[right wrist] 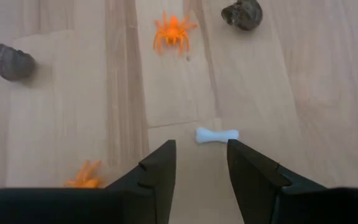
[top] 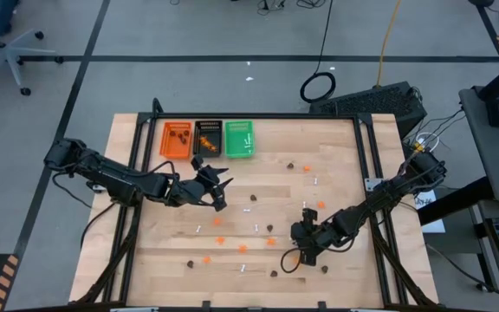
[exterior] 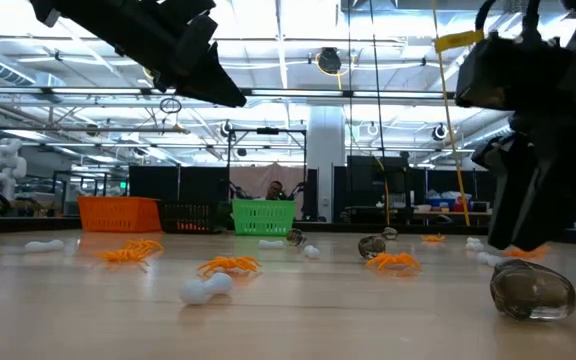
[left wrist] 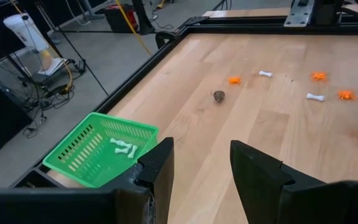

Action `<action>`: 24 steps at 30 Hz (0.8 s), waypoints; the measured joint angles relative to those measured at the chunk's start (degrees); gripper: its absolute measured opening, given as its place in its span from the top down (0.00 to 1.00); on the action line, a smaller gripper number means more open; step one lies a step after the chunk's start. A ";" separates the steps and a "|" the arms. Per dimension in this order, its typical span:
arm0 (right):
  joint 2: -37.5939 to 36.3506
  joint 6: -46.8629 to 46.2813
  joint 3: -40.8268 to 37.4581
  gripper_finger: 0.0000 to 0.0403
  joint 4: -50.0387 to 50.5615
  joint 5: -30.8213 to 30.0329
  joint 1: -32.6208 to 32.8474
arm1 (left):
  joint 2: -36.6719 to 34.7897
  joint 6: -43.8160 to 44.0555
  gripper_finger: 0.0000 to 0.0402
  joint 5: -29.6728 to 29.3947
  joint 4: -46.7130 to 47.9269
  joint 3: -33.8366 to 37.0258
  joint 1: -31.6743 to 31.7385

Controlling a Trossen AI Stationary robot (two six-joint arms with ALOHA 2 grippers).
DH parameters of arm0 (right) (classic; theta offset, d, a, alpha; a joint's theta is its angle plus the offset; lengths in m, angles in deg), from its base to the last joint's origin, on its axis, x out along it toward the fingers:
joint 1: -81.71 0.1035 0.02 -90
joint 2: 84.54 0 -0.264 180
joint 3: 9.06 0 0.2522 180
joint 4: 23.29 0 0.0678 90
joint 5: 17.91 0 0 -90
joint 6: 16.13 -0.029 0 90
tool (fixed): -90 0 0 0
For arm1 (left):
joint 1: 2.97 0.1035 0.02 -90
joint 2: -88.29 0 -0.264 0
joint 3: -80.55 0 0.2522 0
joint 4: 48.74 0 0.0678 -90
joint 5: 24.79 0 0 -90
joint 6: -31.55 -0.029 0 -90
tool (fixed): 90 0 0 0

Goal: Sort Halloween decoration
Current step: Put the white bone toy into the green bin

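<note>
Wooden table [top: 336, 165] carries the three small trays in a row near its far left edge: orange tray [top: 177, 139], black tray [top: 208, 139], green tray [top: 239, 139]. The green tray holds a few white bones [left wrist: 125, 148]; the orange tray has small items in it, too small to identify.

Left gripper [top: 218, 189] hangs above the table just in front of the black and green trays. Its fingers [left wrist: 157, 168] stand apart with clear space between them — nothing held. In the left wrist view the green tray sits just beside the fingers, and beyond it lie a dark skull [left wrist: 219, 96], three orange spiders [left wrist: 234, 79] and two more bones [left wrist: 265, 73].

Right gripper [top: 302, 252] is low over the table on the near right side. Its fingers [right wrist: 159, 171] are also apart and empty. A white bone [right wrist: 217, 135] lies on the wood just beyond the fingertips, roughly in line with the gap but not between them. Farther off in that view: an orange spider [right wrist: 174, 30], a dark skull [right wrist: 242, 14], another skull [right wrist: 14, 62], and a second spider [right wrist: 86, 175] beside one finger.

The rest of the Halloween decoration remains scattered across the middle and near part of the table — spiders, skulls and bones well apart from one another. In the low view a dark skull [exterior: 533, 291] sits on the wood right under the right gripper.
</note>
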 joint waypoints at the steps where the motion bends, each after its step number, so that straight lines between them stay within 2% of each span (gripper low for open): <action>1: 0.00 -0.25 0.33 0.67 0.56 0.08 -0.07 | 0.00 0.02 0.62 0.00 0.00 0.00 0.00; 4: 0.00 -0.48 0.94 0.63 1.32 0.82 -0.28 | 0.00 0.00 0.62 0.00 0.00 0.00 0.00; 14: 0.91 0.92 1.53 0.39 1.85 0.28 -1.76 | 0.00 0.00 0.62 0.00 -0.02 0.00 0.00; 18: 3.43 0.85 1.53 0.36 0.86 -0.33 -1.79 | 0.00 0.00 0.62 0.02 0.02 0.00 -0.02; 24: 4.50 -0.39 1.62 0.38 -0.17 -0.82 -1.79 | 0.00 -0.15 0.62 0.02 0.09 -0.04 0.00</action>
